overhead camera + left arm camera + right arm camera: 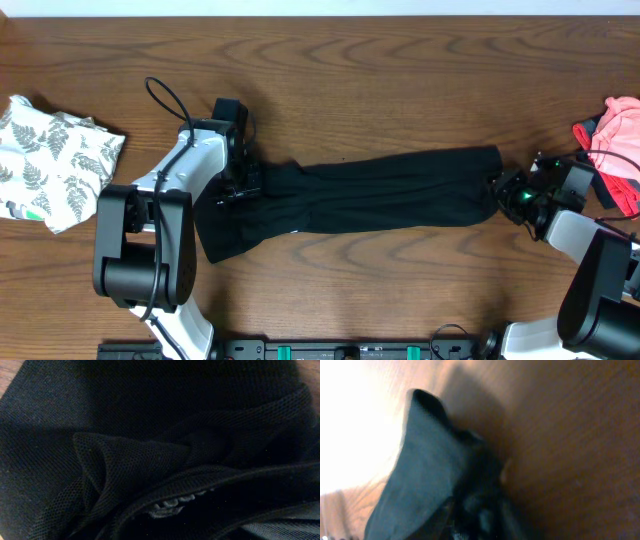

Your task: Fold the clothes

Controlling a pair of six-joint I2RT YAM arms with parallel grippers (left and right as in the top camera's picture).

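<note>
Long black fabric garment (380,195) lies stretched flat across the middle of the brown wooden table (400,70), running lengthwise from one arm to the other; its left end is wider and rumpled, its right end narrow. The left gripper (243,183) sits on the left end, and its wrist view is filled with bunched black mesh that hides the fingers, so I cannot tell whether they grip it. The right gripper (503,192) is at the right tip; its blurred wrist view shows that tip raised off the wood and drawn in between nearly closed fingers. A crumpled white fern-print cloth (55,165) lies well apart at the far left; a pink garment (622,125) lies at the far right edge.
</note>
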